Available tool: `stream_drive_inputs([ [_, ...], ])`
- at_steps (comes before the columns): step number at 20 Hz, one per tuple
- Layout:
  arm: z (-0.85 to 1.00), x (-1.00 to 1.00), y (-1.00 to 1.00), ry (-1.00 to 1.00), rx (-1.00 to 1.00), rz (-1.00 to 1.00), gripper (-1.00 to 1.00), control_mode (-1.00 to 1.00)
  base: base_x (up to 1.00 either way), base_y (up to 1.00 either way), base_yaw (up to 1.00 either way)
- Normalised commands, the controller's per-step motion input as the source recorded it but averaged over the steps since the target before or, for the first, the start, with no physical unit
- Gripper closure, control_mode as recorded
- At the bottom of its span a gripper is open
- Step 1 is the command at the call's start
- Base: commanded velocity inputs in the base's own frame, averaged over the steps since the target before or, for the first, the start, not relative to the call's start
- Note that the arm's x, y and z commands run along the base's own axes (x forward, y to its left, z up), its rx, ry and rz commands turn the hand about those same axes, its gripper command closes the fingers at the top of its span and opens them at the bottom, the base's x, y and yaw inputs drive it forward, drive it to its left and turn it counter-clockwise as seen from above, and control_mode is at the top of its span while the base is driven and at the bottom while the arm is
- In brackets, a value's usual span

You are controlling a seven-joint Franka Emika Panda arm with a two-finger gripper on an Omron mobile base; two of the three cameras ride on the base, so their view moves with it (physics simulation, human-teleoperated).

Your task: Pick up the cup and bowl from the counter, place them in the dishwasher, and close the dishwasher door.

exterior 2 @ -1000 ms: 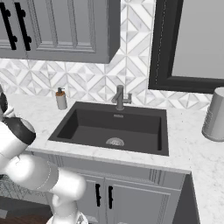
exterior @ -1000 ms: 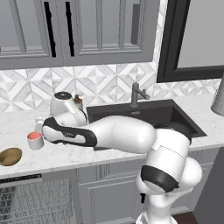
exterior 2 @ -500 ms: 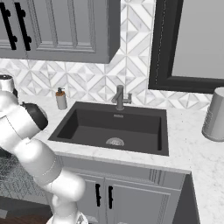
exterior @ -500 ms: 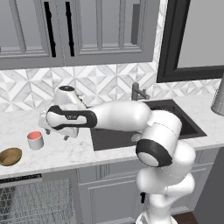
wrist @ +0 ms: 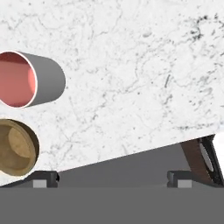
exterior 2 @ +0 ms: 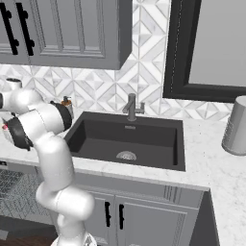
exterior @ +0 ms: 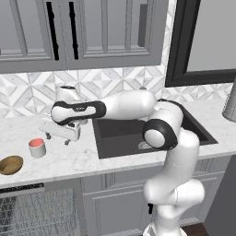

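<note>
Left base view: 1 cup, upright with mouth up, near the front edge of the counter, left of the sink; 1 bowl, mouth up, at the front-left edge, near the cup but apart from it. Dishwasher open below, wire rack showing. Gripper above the counter just right of the cup, having risen from beside it since 1 s ago; fingers spread, pinching nothing. Right base view: arm at the left edge; soap bottle behind the sink corner. Hand view: cup and bowl at the left, apart; fingertips wide.
</note>
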Motion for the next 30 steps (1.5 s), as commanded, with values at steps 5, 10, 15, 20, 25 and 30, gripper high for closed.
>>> stream_drive_inputs([
  [5, -0.27, 0.00, 0.12, 0.00, 0.00, 0.00, -1.00, -1.00, 0.00, 0.00, 0.00],
  [10, -0.26, 0.02, 0.12, 0.00, 0.00, 0.00, -1.00, -1.00, 0.00, 0.00, 0.00],
  [15, 0.00, 0.12, 0.21, 0.00, 0.00, 0.00, -1.00, -1.00, 0.00, 0.00, 0.00],
  [20, -0.16, 0.23, 0.19, 0.00, 0.00, 0.00, -1.00, -1.00, 0.00, 0.00, 0.00],
  [25, -0.15, 0.19, 0.10, 0.00, 0.00, 0.00, -1.00, -1.00, 0.00, 0.00, 0.00],
  [30, -0.15, 0.37, 0.02, -0.02, 0.00, 0.00, -1.00, -1.00, 0.00, 0.00, 0.00],
])
